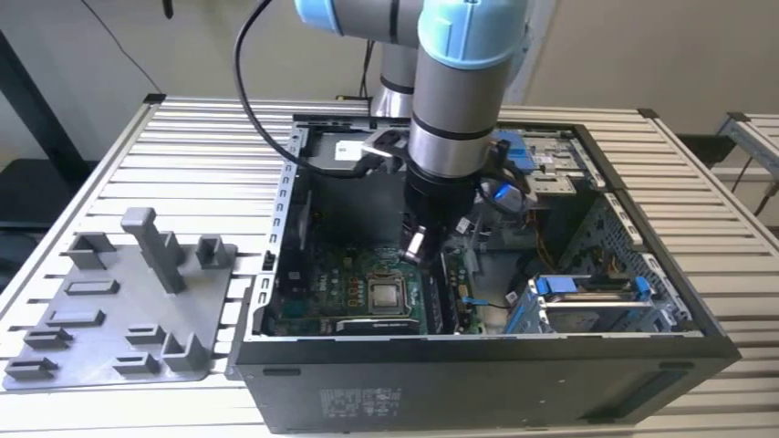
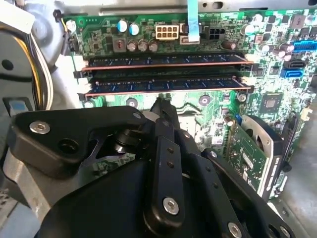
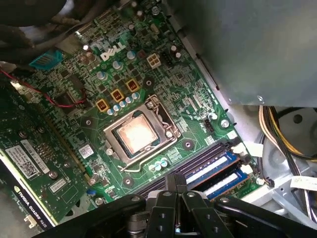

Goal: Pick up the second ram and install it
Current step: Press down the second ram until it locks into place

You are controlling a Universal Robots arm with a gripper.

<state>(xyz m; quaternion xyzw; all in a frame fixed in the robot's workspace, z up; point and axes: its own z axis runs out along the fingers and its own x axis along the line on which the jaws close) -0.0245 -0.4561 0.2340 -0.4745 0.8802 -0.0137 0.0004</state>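
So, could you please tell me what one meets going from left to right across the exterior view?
Grey plastic holder tray → open computer case wall → processor socket → blue-clipped drive cage → case's right wall.

Case walls (image 1: 283,228) and drive cage (image 1: 593,306) hem motherboard (image 3: 99,124)

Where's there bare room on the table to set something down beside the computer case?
Bare slatted table lies behind the grey holder tray, on the exterior view's left of the computer case. Inside the case it is crowded around the hand.
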